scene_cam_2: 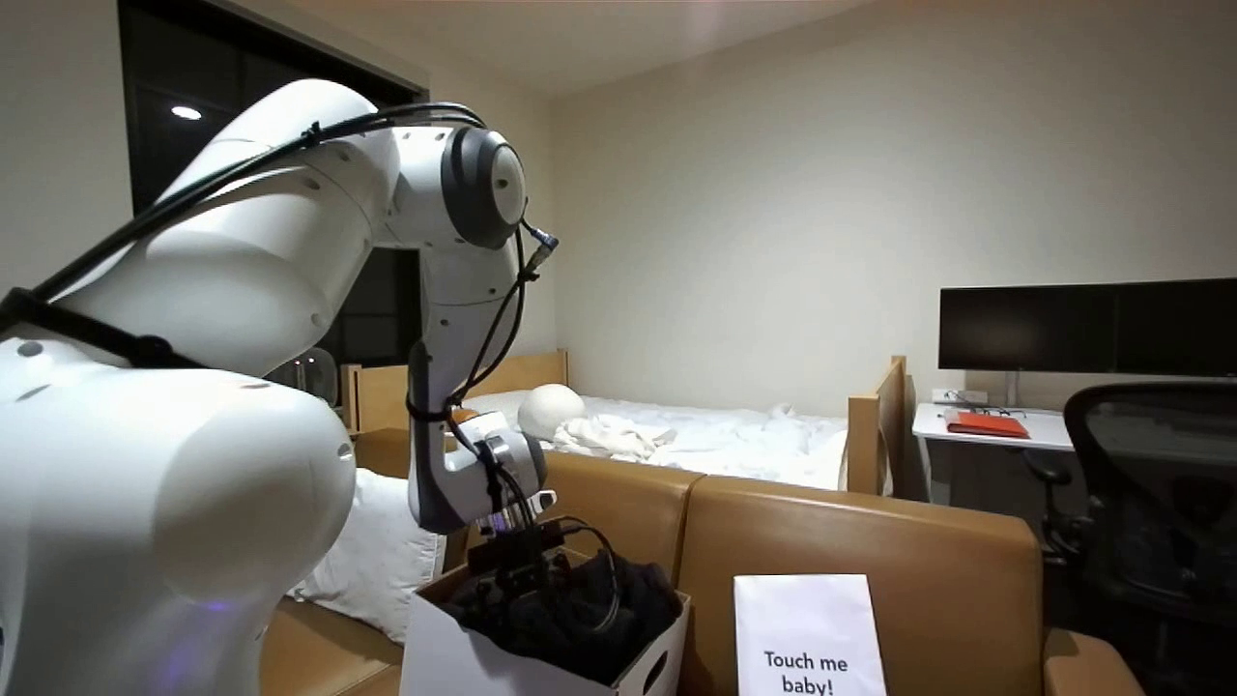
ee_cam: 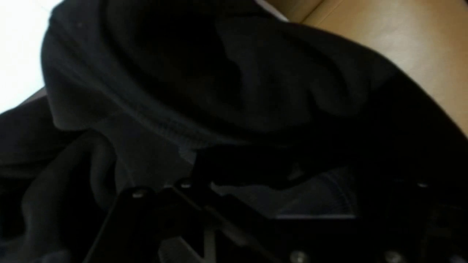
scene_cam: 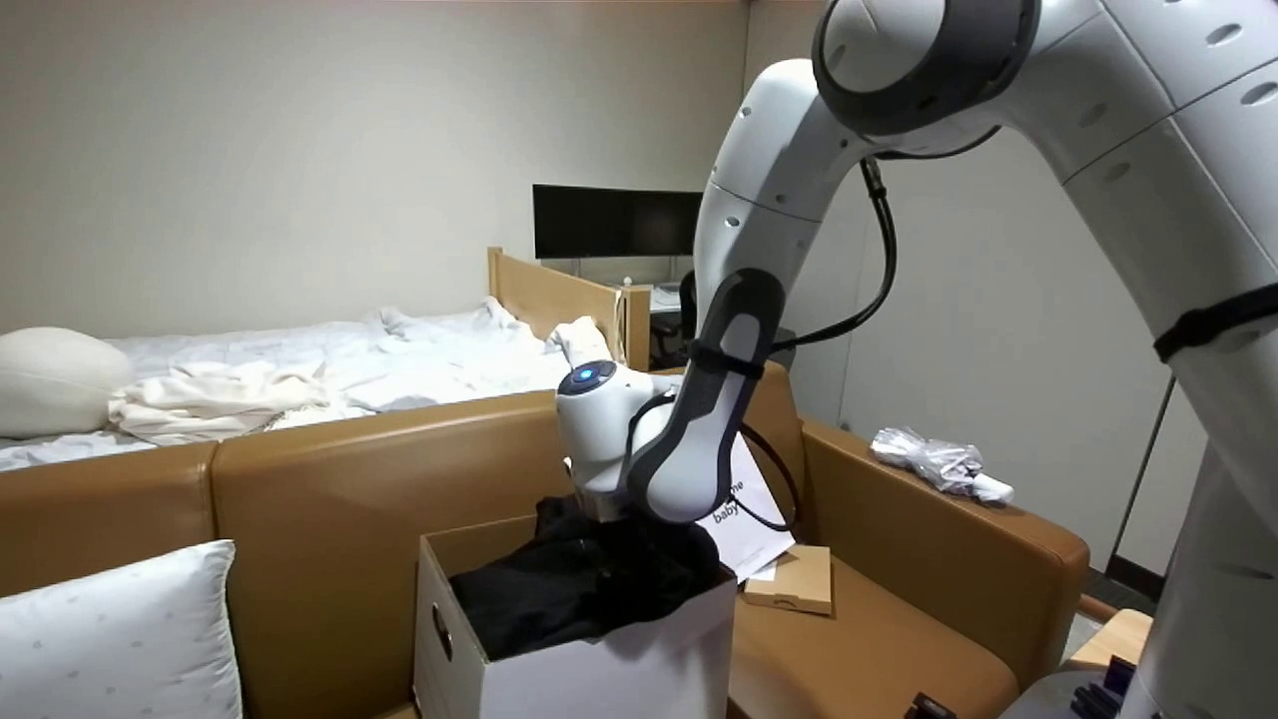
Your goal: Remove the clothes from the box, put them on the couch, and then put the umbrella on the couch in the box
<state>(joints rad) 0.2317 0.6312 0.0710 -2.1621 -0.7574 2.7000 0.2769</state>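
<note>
Clothes (scene_cam: 559, 591) in box (scene_cam: 607, 671), beneath and beside tool (scene_cam_2: 527, 583); jaws spread wide, gripping nothing.

Plain off-white walls (scene_cam_2: 773, 213) meet in a corner (scene_cam_2: 552, 213) near a dark, black-framed window (scene_cam_2: 237, 72) showing a bright oval of light (scene_cam_2: 186, 113). A wooden bed (scene_cam: 559, 300) with rumpled white sheets (scene_cam_2: 744, 449) stands alongside a wall, a round cream cushion (scene_cam_2: 551, 411) toward its window end. Past its opposite end board (scene_cam_2: 870, 435), a white-topped desk (scene_cam_2: 1049, 435) carries wide black monitors (scene_cam_2: 1073, 329) at the back edge; beside it stands a black mesh-backed office chair (scene_cam_2: 1165, 464).
</note>
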